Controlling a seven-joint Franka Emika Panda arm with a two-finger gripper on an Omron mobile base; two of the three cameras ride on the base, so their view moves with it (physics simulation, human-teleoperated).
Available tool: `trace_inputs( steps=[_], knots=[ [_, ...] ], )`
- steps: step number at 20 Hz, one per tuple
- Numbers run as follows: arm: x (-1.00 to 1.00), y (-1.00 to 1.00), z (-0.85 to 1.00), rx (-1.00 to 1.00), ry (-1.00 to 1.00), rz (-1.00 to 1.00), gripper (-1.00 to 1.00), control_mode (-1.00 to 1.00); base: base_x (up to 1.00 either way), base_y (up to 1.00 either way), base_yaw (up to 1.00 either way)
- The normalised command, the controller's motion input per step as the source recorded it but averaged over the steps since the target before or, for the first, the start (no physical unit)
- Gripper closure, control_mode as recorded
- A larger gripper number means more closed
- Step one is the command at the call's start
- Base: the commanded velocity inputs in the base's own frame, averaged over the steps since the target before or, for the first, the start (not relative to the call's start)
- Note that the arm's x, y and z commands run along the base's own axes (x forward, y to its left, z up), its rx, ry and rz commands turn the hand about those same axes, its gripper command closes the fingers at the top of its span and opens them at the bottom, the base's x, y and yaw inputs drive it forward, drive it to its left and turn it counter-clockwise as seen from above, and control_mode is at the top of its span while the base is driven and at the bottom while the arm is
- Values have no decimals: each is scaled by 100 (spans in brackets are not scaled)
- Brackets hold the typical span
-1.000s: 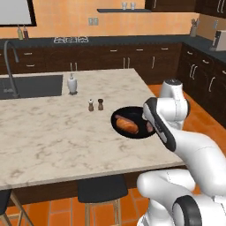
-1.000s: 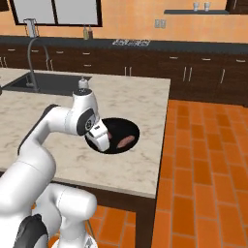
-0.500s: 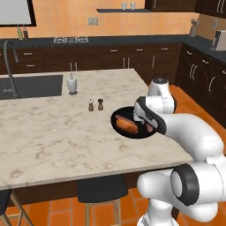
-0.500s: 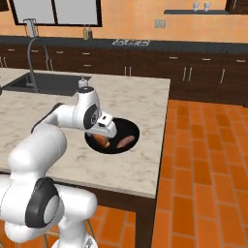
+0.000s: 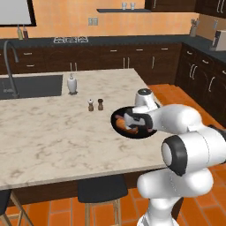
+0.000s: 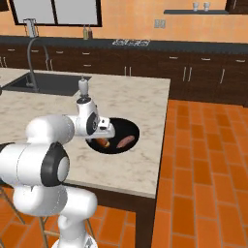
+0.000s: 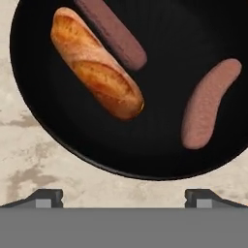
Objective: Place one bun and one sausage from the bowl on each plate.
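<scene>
Over the last sec the arm has swung in from the robot's right and lowered, so the gripper (image 7: 124,197) now hangs over the near rim of the bowl (image 7: 58,140), where 1 sec ago the hand was beside and above it; base cams haven't shifted, so this is arm motion, not driving. Jaws stand wide apart w/ nothing between them, both tips still short of the dish, over the marble counter (image 7: 29,169). Ahead of the gripper and to its left in the hand view lies 1 bun (image 7: 97,70), golden, slanted; just past it and touching or nearly so, 1 sausage (image 7: 111,31); ahead-right, well apart from the bun, a 2nd sausage (image 7: 208,104). From the base cams the bowl (image 5: 119,128) sits at the counter's right edge w/ the hand over it. Plates: can't place them from here. Reads as approach for another pick, prob the bun; only 1 bun left beside 2 sausages, so a bun has likely been moved already and the task is under way
</scene>
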Motion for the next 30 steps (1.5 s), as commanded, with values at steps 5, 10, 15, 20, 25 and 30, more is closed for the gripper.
trace_inputs(
  steps=[5, 10, 15, 20, 25, 30],
  knots=[
    [78, 0, -27, -2, 7, 8, -100, -100, 0, 0, 0],
    [46, 0, -32, -4, 7, 8, -100, -100, 0, 0, 0],
    [39, 7, -36, -4, 4, 7, -100, -100, 0, 0, 0],
    [8, 0, -46, -4, 1, 10, 100, -100, 0, 0, 0],
    [0, -2, -18, -3, 1, 6, 100, -100, 0, 0, 0],
    [-15, -14, 63, 0, -3, 5, 100, -100, 0, 0, 0]
  ],
)
